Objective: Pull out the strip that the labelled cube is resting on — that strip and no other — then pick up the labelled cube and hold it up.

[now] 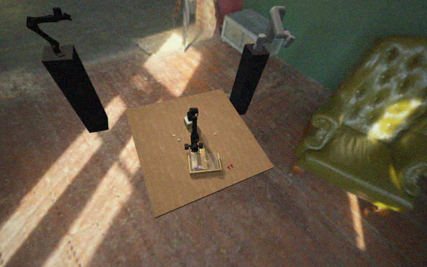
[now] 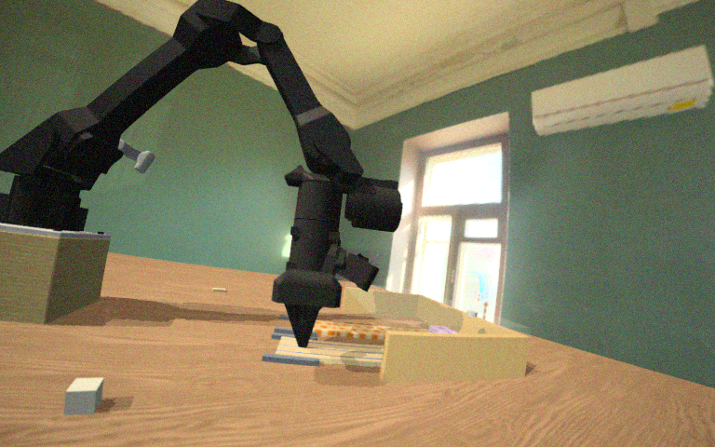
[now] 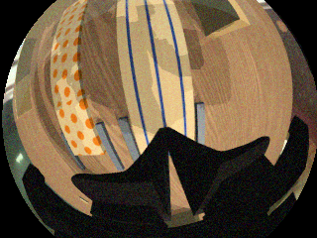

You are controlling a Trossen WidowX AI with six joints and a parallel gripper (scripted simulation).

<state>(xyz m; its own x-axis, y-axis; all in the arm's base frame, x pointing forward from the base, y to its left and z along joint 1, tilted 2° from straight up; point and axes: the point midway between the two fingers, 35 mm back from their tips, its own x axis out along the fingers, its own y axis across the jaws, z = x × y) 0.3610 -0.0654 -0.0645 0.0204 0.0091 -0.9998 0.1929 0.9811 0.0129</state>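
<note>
Had the end effector (image 1: pixel 194 150) (image 2: pixel 303 345) (image 3: pixel 164 131) closed narrow, gripping the striped strip (image 1: pixel 193 157) (image 2: pixel 343 352) (image 3: pixel 155 64) on the worktop (image 1: pixel 169 188) (image 2: pixel 221 400) (image 3: pixel 258 74); seemed light, stiff, slidable, best taken near the protruding end.

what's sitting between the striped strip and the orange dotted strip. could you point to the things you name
Two slim blue-grey rails (image 3: pixel 110 146) (image 3: pixel 130 139), lying side by side on bare wood between the strips, as the wrist view shows.
</note>
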